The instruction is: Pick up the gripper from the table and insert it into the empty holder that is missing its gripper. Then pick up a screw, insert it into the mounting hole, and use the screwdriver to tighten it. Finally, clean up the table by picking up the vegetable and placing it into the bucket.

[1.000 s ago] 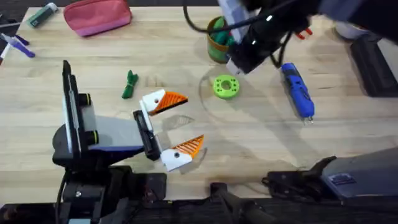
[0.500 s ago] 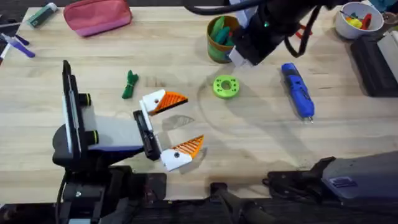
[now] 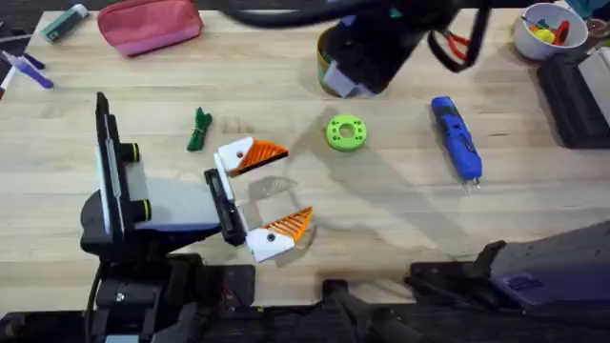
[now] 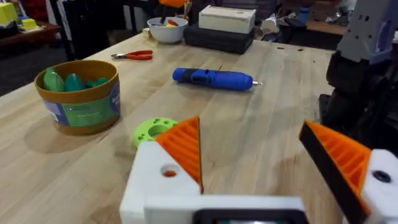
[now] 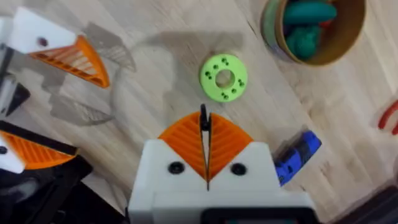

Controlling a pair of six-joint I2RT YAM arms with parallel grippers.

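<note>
We are looking first at the vegetable [image 3: 198, 130], a small dark green knobbly piece lying on the wooden counter [image 3: 381, 219] just beyond our left pincer [image 3: 272, 191], toward the far left, untouched. The bucket [image 4: 79, 94] is standing upright farther right on the counter, a gold-brown can with a green label band, and it is already holding a few green and teal toy pieces; in the overhead view our right arm is hanging over it and hiding most of it. The lime-green ring-shaped disc [image 3: 345, 132] is lying flat near the bucket, between it and the left pincer. The screwdriver [image 3: 456, 139], blue with a thin silver tip, is lying on its side to the right of the disc, well apart from both pincers. Our left pincer is resting low over the counter with its white fingers and orange ribbed pads [image 4: 185, 148] spread wide, and it is holding nothing. Our right pincer [image 5: 204, 148] is hovering above the counter near the disc with its two orange pads pressed together along a thin seam, gripping a small black screw between their tips. Red-handled pliers [image 4: 132, 55] and a white bowl [image 3: 545, 29] of colourful items are sitting at the far right, and a pink pouch [image 3: 150, 25] is lying at the far left.
</note>
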